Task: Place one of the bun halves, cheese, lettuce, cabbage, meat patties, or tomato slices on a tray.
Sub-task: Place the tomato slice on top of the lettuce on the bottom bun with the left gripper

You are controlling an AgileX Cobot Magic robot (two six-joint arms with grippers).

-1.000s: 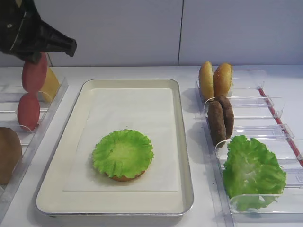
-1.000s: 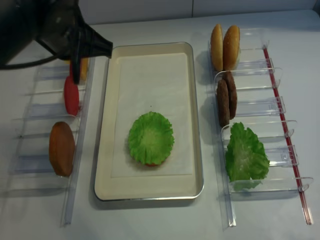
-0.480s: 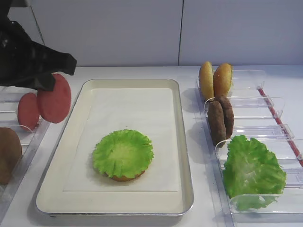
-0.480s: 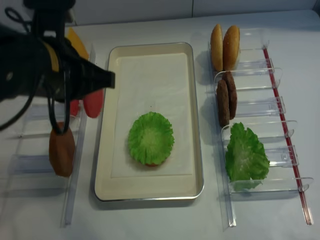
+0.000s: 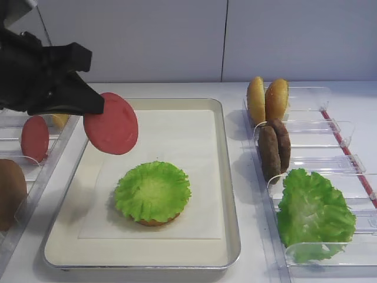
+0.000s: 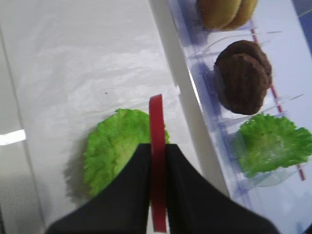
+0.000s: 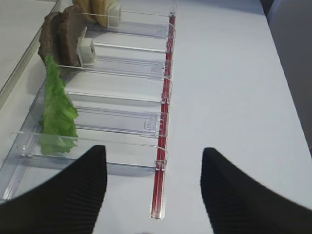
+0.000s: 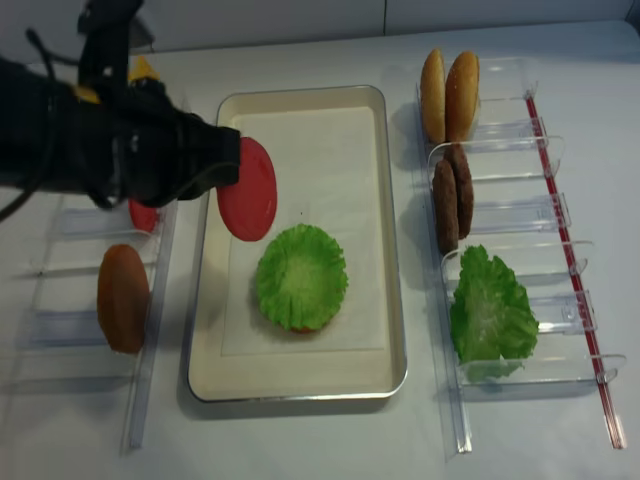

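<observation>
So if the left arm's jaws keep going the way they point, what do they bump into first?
Probably the lettuce on the tray. The left gripper, shut on the tomato slice, points down toward that leaf in the left wrist view, so the slice's edge would touch it first. Depth is hard to judge, though.

Red tomato slice [image 5: 111,124] pinched on edge, tilted, in the air over the cream tray [image 5: 227,177] near its left rim. Green lettuce leaf [image 5: 152,191] lies flat on a bun half [image 5: 154,221] on the tray liner.
</observation>
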